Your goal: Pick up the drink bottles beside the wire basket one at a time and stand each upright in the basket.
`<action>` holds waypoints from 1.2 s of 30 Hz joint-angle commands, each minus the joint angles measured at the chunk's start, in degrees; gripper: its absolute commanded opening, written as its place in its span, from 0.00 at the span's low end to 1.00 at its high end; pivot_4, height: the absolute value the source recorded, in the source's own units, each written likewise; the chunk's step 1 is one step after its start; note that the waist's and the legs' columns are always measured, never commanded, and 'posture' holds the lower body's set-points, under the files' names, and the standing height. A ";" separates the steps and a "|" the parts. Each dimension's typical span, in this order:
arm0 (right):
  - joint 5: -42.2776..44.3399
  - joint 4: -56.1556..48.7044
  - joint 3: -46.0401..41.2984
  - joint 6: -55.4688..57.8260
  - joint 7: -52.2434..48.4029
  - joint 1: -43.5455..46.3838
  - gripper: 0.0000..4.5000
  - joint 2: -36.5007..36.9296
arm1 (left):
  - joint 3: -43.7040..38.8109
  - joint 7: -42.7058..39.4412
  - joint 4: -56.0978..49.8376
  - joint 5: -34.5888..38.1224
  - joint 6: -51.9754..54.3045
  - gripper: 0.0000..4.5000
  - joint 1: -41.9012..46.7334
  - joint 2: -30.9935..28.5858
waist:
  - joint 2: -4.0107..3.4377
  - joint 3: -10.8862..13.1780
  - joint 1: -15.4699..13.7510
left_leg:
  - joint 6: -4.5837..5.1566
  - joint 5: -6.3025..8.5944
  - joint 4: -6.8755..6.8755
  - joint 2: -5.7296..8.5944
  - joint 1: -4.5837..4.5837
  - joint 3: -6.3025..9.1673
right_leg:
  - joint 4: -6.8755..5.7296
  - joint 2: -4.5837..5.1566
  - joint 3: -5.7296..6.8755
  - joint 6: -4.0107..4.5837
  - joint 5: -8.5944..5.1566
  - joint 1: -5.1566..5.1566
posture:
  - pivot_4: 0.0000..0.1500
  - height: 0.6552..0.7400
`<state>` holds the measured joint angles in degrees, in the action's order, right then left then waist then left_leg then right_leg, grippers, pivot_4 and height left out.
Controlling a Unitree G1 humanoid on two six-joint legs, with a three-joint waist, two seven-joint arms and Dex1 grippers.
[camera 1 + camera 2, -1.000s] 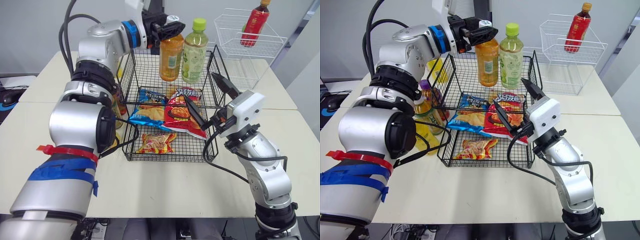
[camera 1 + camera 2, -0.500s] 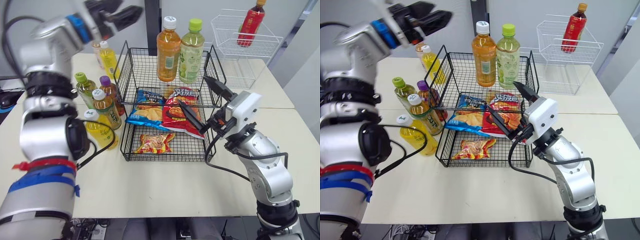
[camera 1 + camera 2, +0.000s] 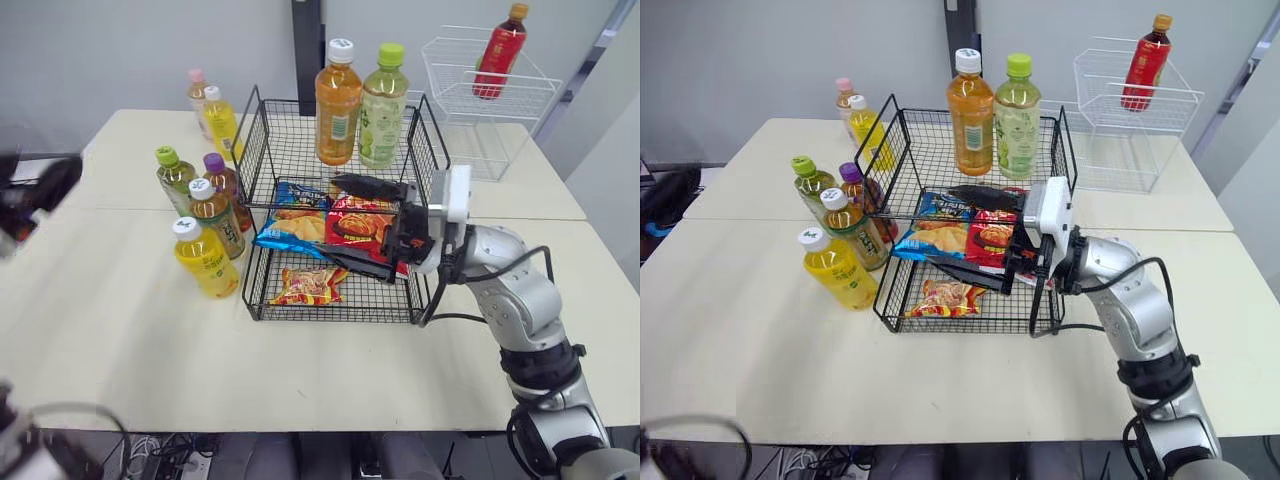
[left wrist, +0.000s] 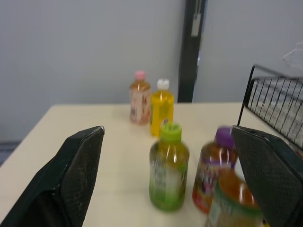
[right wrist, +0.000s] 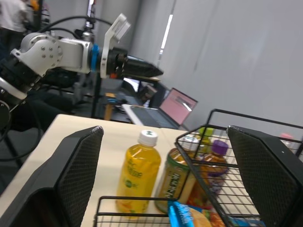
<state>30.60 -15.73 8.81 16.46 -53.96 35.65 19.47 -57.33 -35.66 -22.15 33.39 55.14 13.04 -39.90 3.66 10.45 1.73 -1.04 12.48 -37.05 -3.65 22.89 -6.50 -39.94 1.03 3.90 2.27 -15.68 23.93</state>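
two bottles (image 3: 975,110) upright in wire basket (image 3: 902,150), right gripper (image 3: 940,226) spread over snack bags (image 3: 990,236)

Right arm (image 3: 520,300) is bent at the elbow, forearm running across toward 9 o'clock, wrist rolled so one black finger (image 3: 370,186) sits above the other. Right jaws are spread wide. Left arm (image 5: 52,51) is way out at 9 o'clock, forearm about level, and the left jaws are gaping too, fingers (image 4: 78,170) far apart.
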 commanded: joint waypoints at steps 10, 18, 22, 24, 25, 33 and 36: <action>1.16 2.44 1.16 -1.00 -5.29 1.97 1.00 -2.93 | -17.49 6.50 -21.34 25.30 2.55 0.99 -29.99 14.37 | 0.10 -0.08 -0.51 | 0.01 0.00 0.02 0.00 -0.35 0.26 | 0.07 0.01 0.20 0.19 -0.12 -0.45 | 1.00 1.00; -0.59 0.18 0.75 -1.15 -2.81 0.21 1.00 -2.83 | -8.20 14.65 -16.14 25.87 -3.90 0.99 -26.01 7.32 | -0.01 -0.04 -0.99 | 0.01 0.01 0.07 0.01 -0.37 0.24 | 0.08 0.01 0.19 0.26 -0.17 -0.45 | 1.00 1.00; -1.88 -1.99 0.58 -1.10 0.38 -0.94 1.00 -2.83 | 3.24 18.42 -6.76 17.69 -7.45 0.99 -15.17 -0.76 | -0.01 -0.04 -1.85 | 0.00 0.00 0.11 0.00 -0.36 0.27 | 0.08 -0.02 0.23 0.31 -0.20 -0.43 | 1.00 1.00; -2.65 -3.19 0.51 -0.88 2.11 -1.56 1.00 -2.82 | 10.36 18.53 -1.09 14.11 -9.43 0.99 -8.15 -3.65 | -0.02 -0.04 -2.00 | 0.00 0.00 0.11 0.00 -0.34 0.25 | 0.11 -0.01 0.22 0.31 -0.20 -0.41 | 1.00 1.00; -2.91 -3.79 0.45 -0.68 2.90 -1.86 1.00 -2.78 | 13.72 18.18 1.52 12.30 -10.55 0.99 -5.09 -4.58 | -0.01 -0.04 -1.96 | 0.00 0.01 0.11 0.01 -0.31 0.25 | 0.13 -0.01 0.23 0.30 -0.19 -0.42 | 1.00 1.00; -4.49 -7.64 -0.13 0.41 7.72 -3.50 1.00 -1.26 | 35.23 13.69 30.37 -4.93 -25.19 0.99 19.46 -4.66 | 0.00 -0.03 -1.76 | 0.03 0.03 0.24 0.00 0.01 0.24 | 0.53 -0.01 0.34 0.15 -0.10 -0.28 | 1.00 1.00; -4.79 -9.25 -0.17 1.16 9.22 -4.27 1.00 -0.71 | 39.62 11.09 42.20 -9.65 -31.40 0.99 27.69 -3.27 | -0.01 -0.03 -1.64 | 0.04 0.03 0.23 0.00 0.04 0.19 | 0.56 -0.01 0.33 0.14 -0.09 -0.27 | 1.00 1.00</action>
<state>25.87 -22.16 9.99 17.45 -45.82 31.48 18.38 -18.90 -23.10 16.20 26.31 27.82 38.29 -43.18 3.65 10.42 0.09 -1.00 12.51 -36.82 -3.65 22.93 -6.31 -39.37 1.03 4.23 2.40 -15.77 23.66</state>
